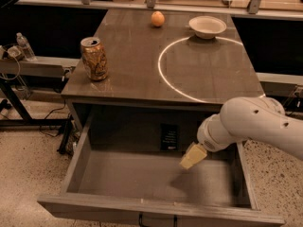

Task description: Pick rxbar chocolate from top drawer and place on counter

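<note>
arm (pixel 265 126): glossy white, smooth rounded shell segments | casing: small dark round holes (pixel 256 111) on top | wrist (pixel 214 135): white, bulbous | gripper (pixel 192 156): pale yellow, wedge-shaped, located over the open top drawer (pixel 76 163) interior, right of centre

We see a gold soda can (pixel 94 59) standing upright at the left. Well beyond it sits an orange (pixel 157 19), and to its right a shallow white bowl (pixel 207 26), the two apart. At the far left a clear water bottle (pixel 24 47) stands on a low side stand (pixel 33 66), with dark cables (pixel 52 122) over the speckled floor (pixel 28 183) below. The tool (pixel 193 156) hangs low at the right, well apart from them all
</note>
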`<state>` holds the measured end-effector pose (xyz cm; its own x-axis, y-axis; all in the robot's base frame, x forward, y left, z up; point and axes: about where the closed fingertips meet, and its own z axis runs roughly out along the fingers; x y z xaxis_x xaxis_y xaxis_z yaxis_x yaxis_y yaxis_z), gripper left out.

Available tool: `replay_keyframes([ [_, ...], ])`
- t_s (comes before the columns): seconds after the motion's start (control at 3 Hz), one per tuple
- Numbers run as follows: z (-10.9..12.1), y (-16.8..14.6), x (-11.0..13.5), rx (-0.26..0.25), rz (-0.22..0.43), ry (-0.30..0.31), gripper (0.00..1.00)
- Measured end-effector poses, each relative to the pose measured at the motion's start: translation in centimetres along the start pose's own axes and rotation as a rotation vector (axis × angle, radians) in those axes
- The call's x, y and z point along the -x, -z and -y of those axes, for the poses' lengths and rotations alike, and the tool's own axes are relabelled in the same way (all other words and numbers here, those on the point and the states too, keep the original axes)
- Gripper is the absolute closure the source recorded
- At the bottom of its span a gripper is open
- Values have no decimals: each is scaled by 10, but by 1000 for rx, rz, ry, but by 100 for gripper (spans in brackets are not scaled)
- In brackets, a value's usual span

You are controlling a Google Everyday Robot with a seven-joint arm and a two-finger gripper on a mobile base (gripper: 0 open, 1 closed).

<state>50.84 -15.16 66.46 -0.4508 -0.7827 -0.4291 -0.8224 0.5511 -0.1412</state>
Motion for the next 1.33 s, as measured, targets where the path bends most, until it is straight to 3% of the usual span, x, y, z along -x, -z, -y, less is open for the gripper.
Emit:
replay_keyframes([
  [0.33,3,-18,-9,-34,44,-148,1],
  [0.67,5,-18,-8,-53,87,-216,1],
  [1.0,-1,-24,19,-50,150,-217,7],
  [1.33,-8,-39,39,-43,187,-201,1],
])
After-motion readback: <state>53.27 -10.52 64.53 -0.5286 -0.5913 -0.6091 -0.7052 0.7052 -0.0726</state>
